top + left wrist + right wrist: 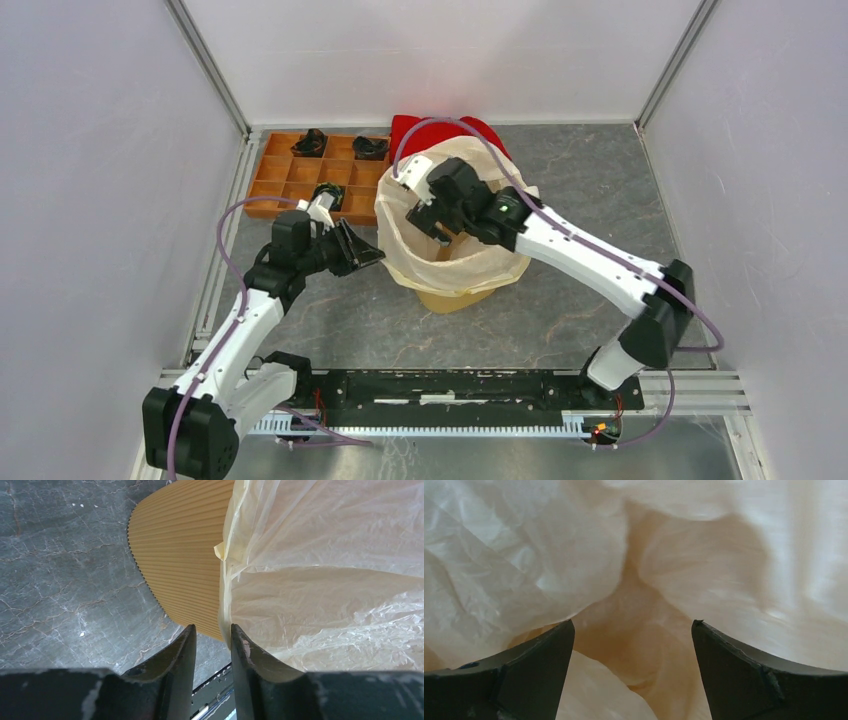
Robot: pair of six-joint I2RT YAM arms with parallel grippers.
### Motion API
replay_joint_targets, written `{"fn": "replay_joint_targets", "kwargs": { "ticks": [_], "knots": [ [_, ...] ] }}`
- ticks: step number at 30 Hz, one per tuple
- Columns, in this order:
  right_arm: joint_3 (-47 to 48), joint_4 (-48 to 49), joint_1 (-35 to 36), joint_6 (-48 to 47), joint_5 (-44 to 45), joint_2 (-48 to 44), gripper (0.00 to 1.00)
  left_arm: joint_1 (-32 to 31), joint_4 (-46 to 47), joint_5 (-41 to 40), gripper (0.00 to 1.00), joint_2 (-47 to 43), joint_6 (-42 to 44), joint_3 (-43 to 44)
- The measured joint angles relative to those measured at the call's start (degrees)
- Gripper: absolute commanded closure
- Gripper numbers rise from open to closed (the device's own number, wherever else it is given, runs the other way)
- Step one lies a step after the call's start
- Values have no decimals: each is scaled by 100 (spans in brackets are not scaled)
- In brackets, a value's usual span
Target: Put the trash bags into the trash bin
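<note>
Right tool [633, 623] spread wide inside bag [450, 265]; left tool [213, 628] barely parted, empty.
Bag lined bin [455, 297] toward counter's far edge; tucking looked unfinished.

Trash bag [325, 580] over trash bin [185, 555]

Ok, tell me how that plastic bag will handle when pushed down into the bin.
Likely floppy: the trash bag is thin, creased film, so it should crumple around the right hand rather than move whole. Probably light too: it drapes over the trash bin without tipping it.
</note>
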Motion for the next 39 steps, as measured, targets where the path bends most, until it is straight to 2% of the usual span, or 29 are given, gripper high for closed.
{"fn": "replay_joint_targets", "kwargs": {
  "ticks": [5,10,16,21,24,28,32,36,39],
  "knots": [
    [22,-323,-131,17,-833,721,7,0,-83,-42,53,-81,17,17],
    [-28,-295,-372,74,-1650,979,8,0,-103,-39,53,-131,17,70],
    [-273,197,-407,223,-2973,1047,7,0,-11,9,53,-131,11,85],
    [-866,761,-415,452,-3991,809,7,0,96,17,53,-131,11,85],
    [-868,756,-470,538,-3606,737,7,0,122,20,53,-131,11,85],
    [-730,549,-586,531,-1639,728,6,0,160,24,53,-131,11,85],
    [-682,463,-673,442,-114,793,6,0,168,24,52,-131,11,85],
    [-586,457,-656,389,138,1073,3,0,168,24,51,-127,11,85],
    [-616,546,-616,400,-461,1198,4,0,170,24,50,-116,11,85]
  ]
}}
